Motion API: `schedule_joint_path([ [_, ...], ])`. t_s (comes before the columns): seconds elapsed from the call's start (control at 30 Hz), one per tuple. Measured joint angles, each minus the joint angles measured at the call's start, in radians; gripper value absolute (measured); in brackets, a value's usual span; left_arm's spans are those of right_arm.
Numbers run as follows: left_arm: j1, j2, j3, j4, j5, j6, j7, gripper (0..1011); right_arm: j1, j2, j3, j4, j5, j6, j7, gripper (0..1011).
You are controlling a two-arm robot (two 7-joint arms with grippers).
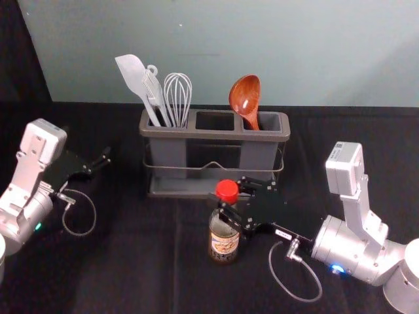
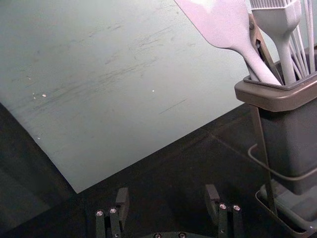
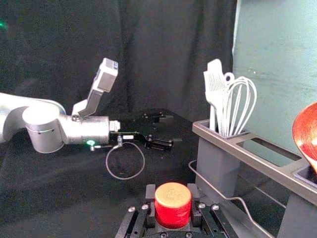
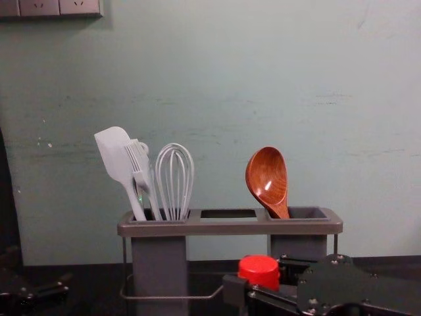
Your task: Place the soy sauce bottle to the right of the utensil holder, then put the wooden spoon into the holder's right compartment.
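The left gripper [image 1: 103, 159] hovered at the left of the black-covered table [image 1: 141, 275], well apart from the utensil holder [image 1: 213, 135]; the left wrist view showed its fingers spread wide. A looped grey cable [image 1: 93, 212] curved out beside that arm's end.

The holder's left compartment held a pale spatula [image 1: 133, 75] tilting leftward, then a basting brush [image 4: 138, 161], and a balloon whisk [image 1: 177, 95] at the right of that group. The holder stood at the back of the table, near the wall [image 1: 314, 55], with a thin wire rail [image 1: 262, 171] across its front. Its middle compartment had an open rectangular top.

The soy sauce bottle [image 1: 223, 239] was upright in front of the holder, a little right of its middle (so not yet beyond the right end), its red cap [image 1: 227, 191] topmost. Whether its base touched the table, I could not tell. The right gripper [image 1: 231, 201], reaching in from the right, was closed around the bottle's upper part, one finger to each side just by the cap.

The wooden spoon [image 1: 245, 96] already sat in the holder's right compartment, bowl up, handle down against the left part of the opening, leaning leftward.
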Motion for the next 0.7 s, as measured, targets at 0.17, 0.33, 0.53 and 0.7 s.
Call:
schedule_joint_path([
  [0.17, 0.0, 0.0, 0.0, 0.0, 0.0, 0.0, 0.0, 1005, 0.0, 0.0, 0.0, 0.0, 0.0, 0.0, 0.0, 382],
  [0.33, 0.0, 0.0, 0.0, 0.0, 0.0, 0.0, 0.0, 1005, 0.0, 0.0, 0.0, 0.0, 0.0, 0.0, 0.0, 382],
  [0.53, 0.0, 0.0, 0.0, 0.0, 0.0, 0.0, 0.0, 1005, 0.0, 0.0, 0.0, 0.0, 0.0, 0.0, 0.0, 382],
  [0.7, 0.0, 0.0, 0.0, 0.0, 0.0, 0.0, 0.0, 1005, 0.0, 0.0, 0.0, 0.0, 0.0, 0.0, 0.0, 381],
])
